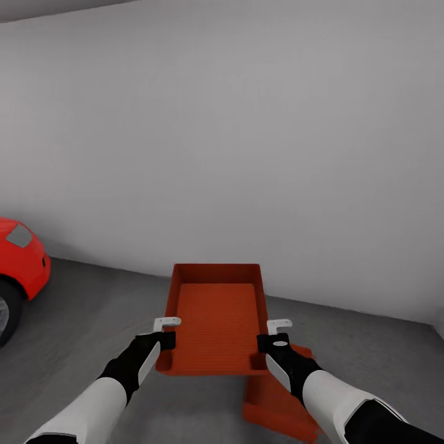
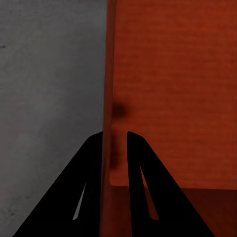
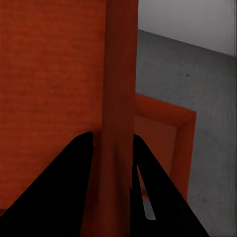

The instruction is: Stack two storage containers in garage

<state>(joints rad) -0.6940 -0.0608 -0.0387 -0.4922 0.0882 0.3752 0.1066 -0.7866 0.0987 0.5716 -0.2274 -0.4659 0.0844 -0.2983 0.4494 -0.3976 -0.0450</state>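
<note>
Pinching the thin side walls, the left fingers (image 1: 165, 333) and right fingers (image 1: 275, 336) are each closed on one side of an orange-red container (image 1: 216, 320), held level at lower centre of the head view. Below it, toward the lower right, the second container (image 1: 274, 404) lies on the dark grey floor (image 1: 92, 320), partly hidden. Behind stands a plain white wall (image 1: 246, 135), with a red car (image 1: 21, 259) at the left edge.
</note>
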